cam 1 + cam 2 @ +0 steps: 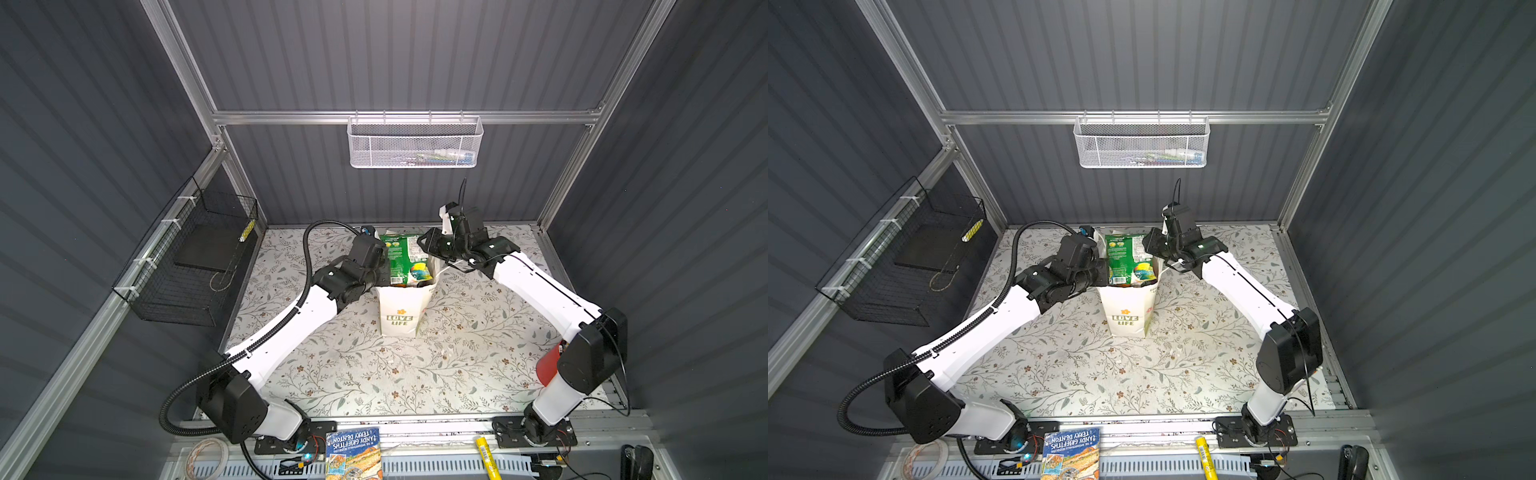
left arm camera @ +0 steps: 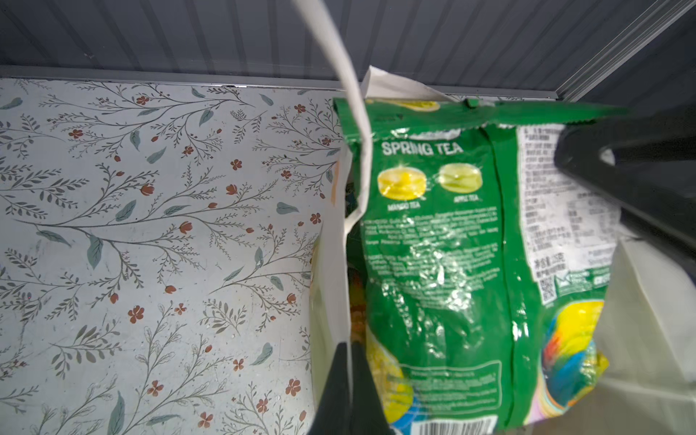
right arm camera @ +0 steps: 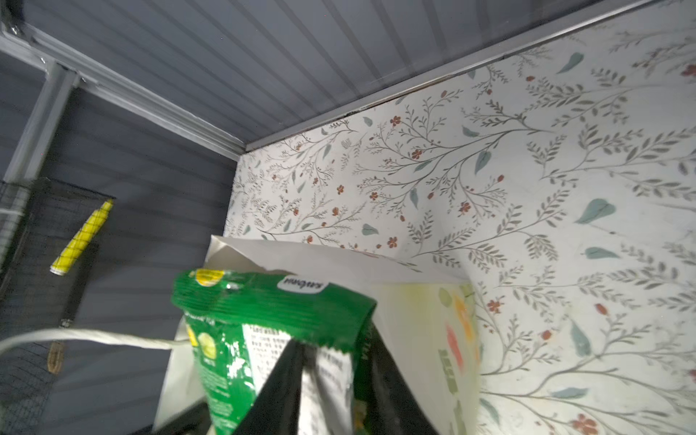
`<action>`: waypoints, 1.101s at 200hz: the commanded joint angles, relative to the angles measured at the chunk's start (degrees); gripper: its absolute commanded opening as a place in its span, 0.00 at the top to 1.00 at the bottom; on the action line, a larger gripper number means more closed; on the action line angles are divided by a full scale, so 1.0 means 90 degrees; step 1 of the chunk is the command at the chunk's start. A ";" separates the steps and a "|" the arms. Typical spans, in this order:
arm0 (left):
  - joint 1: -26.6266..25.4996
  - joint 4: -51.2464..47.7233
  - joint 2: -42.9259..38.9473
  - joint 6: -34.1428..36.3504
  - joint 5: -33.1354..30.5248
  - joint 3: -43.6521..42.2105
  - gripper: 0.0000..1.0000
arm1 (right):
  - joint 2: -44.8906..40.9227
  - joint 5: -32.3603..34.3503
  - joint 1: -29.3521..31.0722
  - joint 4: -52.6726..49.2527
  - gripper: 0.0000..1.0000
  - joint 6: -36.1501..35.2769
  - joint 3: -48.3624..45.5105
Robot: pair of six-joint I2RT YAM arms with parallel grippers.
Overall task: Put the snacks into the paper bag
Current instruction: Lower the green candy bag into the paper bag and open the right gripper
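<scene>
The left wrist view is showing the left hand [image 2: 349,348] pinching the edge of the paper bag [image 2: 327,271]. The right hand [image 3: 333,341] is sitting around the green snack [image 2: 433,263]; whether it is gripping, I cannot tell. Open counter [image 1: 374,374] is lying all round.

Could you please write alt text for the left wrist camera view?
A green Spring Tea snack packet sits in the mouth of the white paper bag. The left gripper has its jaws shut on the bag's wall, and a floral-patterned table lies beside the bag.
</scene>
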 commanded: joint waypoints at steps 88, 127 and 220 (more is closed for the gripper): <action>-0.0026 0.0022 -0.0158 0.0180 -0.0094 0.0083 1.00 | 0.0570 0.1162 0.1068 -0.1020 0.50 -0.1271 0.1847; -0.0027 0.0032 -0.0211 0.0203 -0.0100 0.0083 1.00 | 0.1047 0.0864 0.1069 -0.1283 0.50 -0.1126 0.1883; -0.0027 0.0042 -0.0241 0.0213 -0.0167 0.0068 1.00 | 0.1147 0.0545 0.1119 -0.1078 0.29 -0.0368 0.0840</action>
